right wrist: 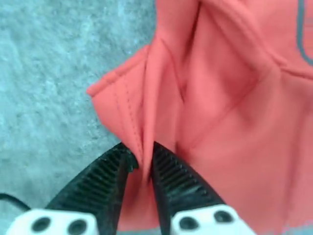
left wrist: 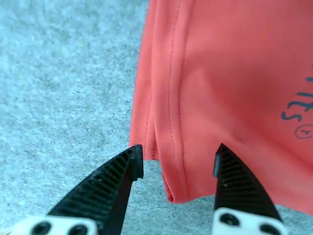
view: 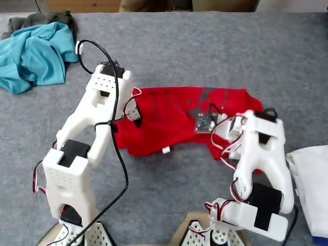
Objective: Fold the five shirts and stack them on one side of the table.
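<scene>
A red shirt [view: 174, 115] with dark print lies spread across the middle of the grey table. My left gripper [left wrist: 178, 159] stands open over the shirt's left hem [left wrist: 171, 147], one black fingertip on each side of a folded edge. In the high view the left arm's head [view: 130, 107] sits at the shirt's left end. My right gripper [right wrist: 142, 156] is shut on a pinched fold of the red shirt [right wrist: 225, 98] at its right end, where the right arm [view: 241, 130] hangs over the cloth.
A teal shirt [view: 33, 54] lies crumpled at the far left corner with a dark olive garment [view: 43, 19] behind it. White cloth [view: 310, 184] rests at the right edge. Bare grey table [view: 169, 200] lies between the arm bases and behind the red shirt.
</scene>
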You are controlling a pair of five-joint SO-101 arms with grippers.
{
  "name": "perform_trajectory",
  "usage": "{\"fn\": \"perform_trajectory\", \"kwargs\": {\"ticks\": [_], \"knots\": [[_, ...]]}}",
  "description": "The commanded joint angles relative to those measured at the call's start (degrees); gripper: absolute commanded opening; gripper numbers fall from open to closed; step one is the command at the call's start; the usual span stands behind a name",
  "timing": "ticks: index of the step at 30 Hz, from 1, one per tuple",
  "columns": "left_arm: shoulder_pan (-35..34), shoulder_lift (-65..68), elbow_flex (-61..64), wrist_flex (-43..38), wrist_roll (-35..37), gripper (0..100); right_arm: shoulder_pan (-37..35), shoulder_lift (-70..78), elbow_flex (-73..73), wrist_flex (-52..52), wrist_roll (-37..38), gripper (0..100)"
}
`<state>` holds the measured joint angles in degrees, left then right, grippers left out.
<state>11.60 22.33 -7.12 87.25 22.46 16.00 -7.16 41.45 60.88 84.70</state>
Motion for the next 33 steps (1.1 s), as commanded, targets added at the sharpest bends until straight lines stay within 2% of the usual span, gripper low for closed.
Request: {"fn": "perform_trajectory", "kwargs": {"ticks": [1, 5, 16, 23, 33], "knots": [[0.09, -0.66, -2.81, 0.44, -1.14, 24, 1.19, 0.04, -9.63, 5.36, 0.26, 2.3], [0.09, -0.66, -2.81, 0.44, -2.11, 24, 0.66, 0.57, -16.13, 8.79, 0.26, 2.3], [0.00, -0.66, -2.81, 0.09, -2.11, 24, -0.48, 0.40, -22.11, 9.23, 0.26, 2.3], [0.00, -0.66, -2.90, -0.62, -2.11, 24, -4.26, 0.57, -17.10, 18.81, 0.26, 2.3], [0.09, 3.30, -5.36, -6.59, 0.53, 24, -5.23, 0.57, -8.84, 13.10, -1.76, 2.3]]}}
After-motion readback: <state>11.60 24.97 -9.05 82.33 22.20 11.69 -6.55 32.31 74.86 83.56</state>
